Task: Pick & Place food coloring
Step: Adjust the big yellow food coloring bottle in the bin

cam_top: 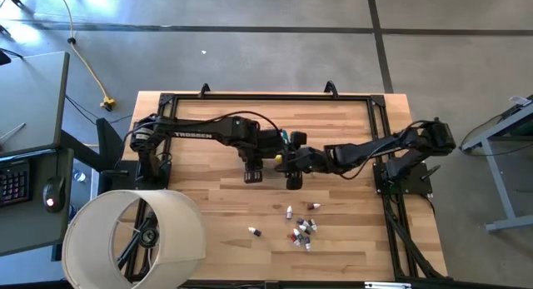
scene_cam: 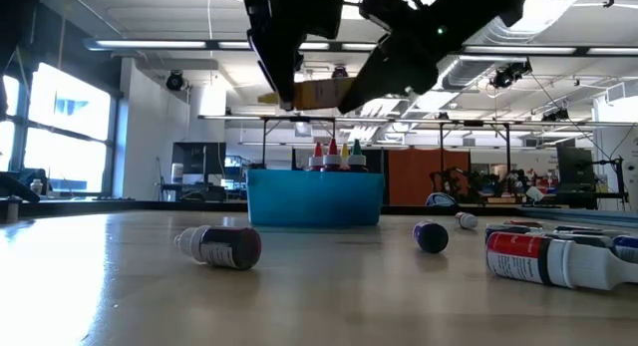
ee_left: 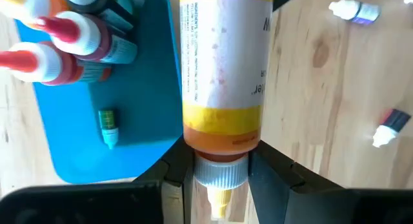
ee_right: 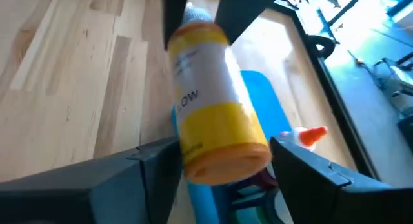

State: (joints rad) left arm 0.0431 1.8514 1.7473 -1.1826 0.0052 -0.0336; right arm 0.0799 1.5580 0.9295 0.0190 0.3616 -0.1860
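Yellow food coloring bottle (ee_left: 222, 69) pinched by left gripper (ee_left: 221, 179) above blue tub (ee_left: 145, 88).

**Wooden table with tub and scattered bottles**

The table (cam_top: 208, 222) is a pale plank top inside a black frame. A blue tub (scene_cam: 315, 197) stands on it near the middle, with capped bottles upright inside. A cluster of small bottles (cam_top: 303, 229) lies loose on the wood toward the front edge, right of centre. One more small vial (cam_top: 254, 231) lies apart, to the left of the cluster. A white lampshade (cam_top: 133, 239) overlaps the front left corner.
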